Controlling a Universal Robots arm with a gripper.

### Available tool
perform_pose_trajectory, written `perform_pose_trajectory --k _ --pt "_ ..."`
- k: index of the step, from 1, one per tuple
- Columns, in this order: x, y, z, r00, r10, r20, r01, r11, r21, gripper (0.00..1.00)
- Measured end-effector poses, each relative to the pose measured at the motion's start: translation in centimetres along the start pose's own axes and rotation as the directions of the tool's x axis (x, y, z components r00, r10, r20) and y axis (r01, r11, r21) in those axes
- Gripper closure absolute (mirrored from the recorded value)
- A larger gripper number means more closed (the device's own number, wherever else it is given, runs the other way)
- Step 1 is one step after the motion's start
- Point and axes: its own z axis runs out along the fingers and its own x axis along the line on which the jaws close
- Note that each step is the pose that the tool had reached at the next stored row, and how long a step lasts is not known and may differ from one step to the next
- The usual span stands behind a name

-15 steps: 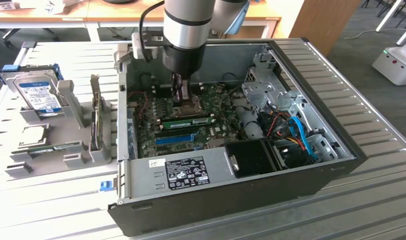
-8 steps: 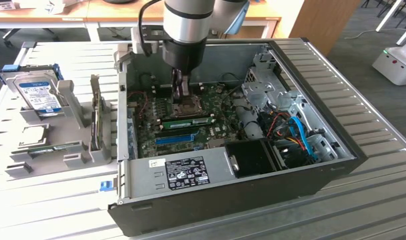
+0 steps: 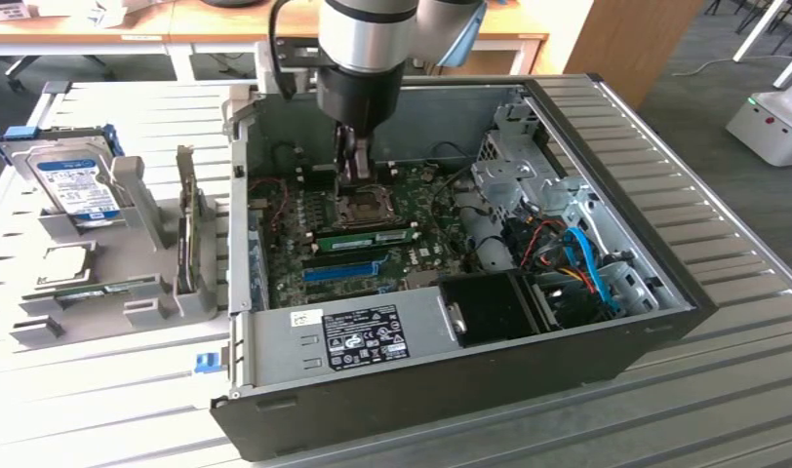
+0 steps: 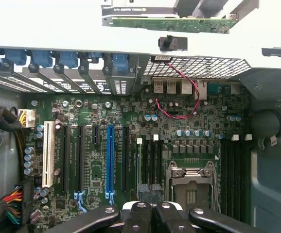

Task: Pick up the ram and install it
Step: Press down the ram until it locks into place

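The black claw [image 3: 353, 166] on the silver arm stands closed inside the open black computer case [image 3: 474, 380], just above the green motherboard [image 3: 370, 244] near its square processor socket. A long green ram stick [image 3: 370, 235] lies seated across the motherboard. On the grey slatted desk [image 3: 97, 390], a grey rack [image 3: 136, 312] holds a blue-labelled silver hard drive [image 3: 77, 185].

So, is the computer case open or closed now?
Open. The computer case lies on its side with no side panel on top, so the motherboard inside shows from above.
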Motion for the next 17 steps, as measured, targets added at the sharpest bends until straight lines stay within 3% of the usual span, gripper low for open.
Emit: perform_pose_trajectory --k 17 --pt "-0.1 0.03 -1.72 1.0 0.0 0.0 0.0 1.0 0.0 0.89"
